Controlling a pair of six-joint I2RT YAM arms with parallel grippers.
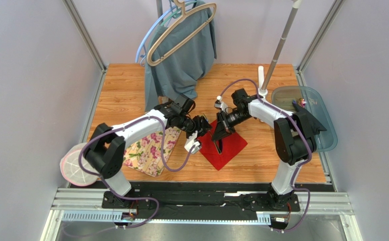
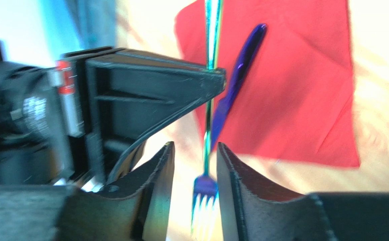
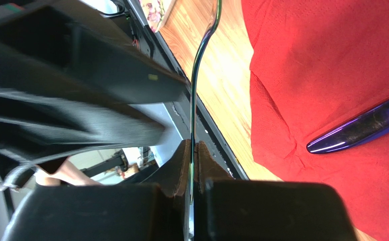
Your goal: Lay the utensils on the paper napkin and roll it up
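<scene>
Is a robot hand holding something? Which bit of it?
Yes. The right gripper is shut on the fork, by its thin handle. The left gripper is open around the tines, not pinching.

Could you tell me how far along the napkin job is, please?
Done: the purple knife lies on the red napkin. In hand: the right gripper is shut on the green fork, whose tines sit between the open fingers of the left gripper. Left: laying the fork down and rolling the napkin, which lies unrolled.
</scene>
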